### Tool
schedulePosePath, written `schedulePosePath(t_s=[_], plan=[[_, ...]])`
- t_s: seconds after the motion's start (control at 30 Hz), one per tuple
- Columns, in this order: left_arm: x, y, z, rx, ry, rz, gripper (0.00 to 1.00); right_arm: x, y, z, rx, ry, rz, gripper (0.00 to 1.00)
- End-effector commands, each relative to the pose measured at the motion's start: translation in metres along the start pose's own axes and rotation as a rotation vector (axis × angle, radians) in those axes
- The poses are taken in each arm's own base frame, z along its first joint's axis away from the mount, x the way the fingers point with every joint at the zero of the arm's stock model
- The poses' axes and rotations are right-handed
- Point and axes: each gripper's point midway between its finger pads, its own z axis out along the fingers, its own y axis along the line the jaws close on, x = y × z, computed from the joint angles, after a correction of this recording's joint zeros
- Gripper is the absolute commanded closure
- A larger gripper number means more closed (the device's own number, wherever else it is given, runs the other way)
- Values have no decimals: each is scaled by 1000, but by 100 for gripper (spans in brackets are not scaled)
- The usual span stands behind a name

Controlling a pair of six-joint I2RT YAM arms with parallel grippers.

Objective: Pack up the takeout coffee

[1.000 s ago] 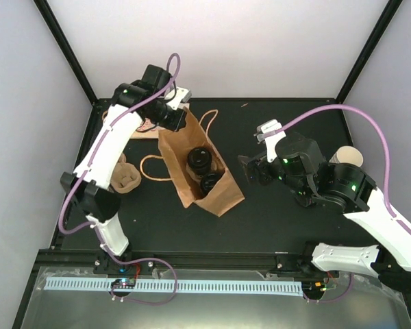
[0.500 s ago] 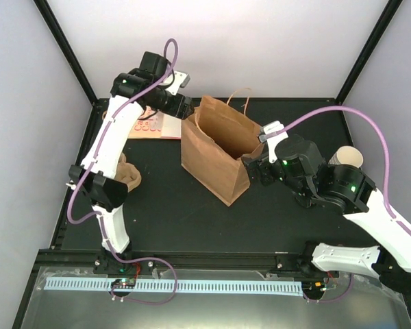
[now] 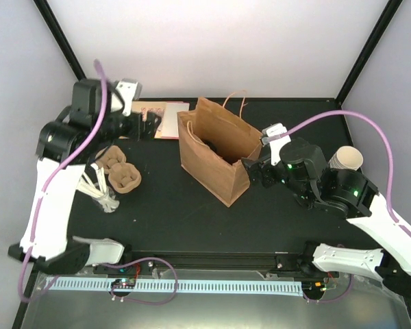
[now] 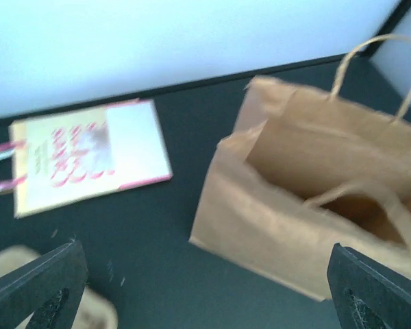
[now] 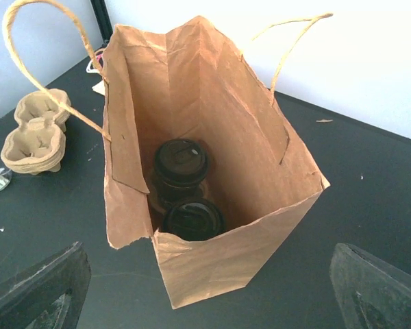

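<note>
The takeout coffee (image 5: 181, 162) stands upright on the floor of the paper bag (image 5: 216, 264), with a second lidded cup (image 5: 193, 219) just beside it on the nearer side. From above, only their round black lids show clearly, each with a raised rim and a small moulded sip-tab. The cup walls are lost in the shadow of the bag. The two sit close together toward one side, which probably keeps them from tipping against the soft paper.

The bag stands on its base on the table (image 3: 192, 212) with its mouth spread wide and both twine handles up, so the cups sit level. It appears to stand by itself, since nothing grips it.

The right arm (image 3: 370, 205) hovers just beside the bag's near corner. Its jaws are spread wide and empty, and its camera looks at a slant into the opening. The left arm (image 3: 55, 185) is well off to the far left, over the printed card (image 4: 89, 154), its jaws likewise released with nothing between them.

Pulp cup trays (image 3: 121, 171) lie near the left arm, and a stack of lidless cups (image 3: 347, 159) lies beyond the right. With the coffee inside and both arms let go, packing looks essentially finished.
</note>
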Motion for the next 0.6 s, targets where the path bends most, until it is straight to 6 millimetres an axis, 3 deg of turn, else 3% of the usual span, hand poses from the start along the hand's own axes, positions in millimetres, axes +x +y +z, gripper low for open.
schedulePosePath(t_s=[0.0,0.1,0.3,0.47,0.57], plan=[[62,51,-24,-262,92,-150,1,-7,1,-5,-27,-53,25,2],[108,70,-45,-358,130,-238,1,-5,4,-5,-48,-63,32,2],[180,96,-59,-517,232,-349,1,-1,10,-8,-99,-83,38,2],[195,119,-75,-669,196,-395,32,6,14,-8,-127,-75,24,2],[198,127,-67,-685,199,-387,37,9,17,-7,-147,-62,15,2]])
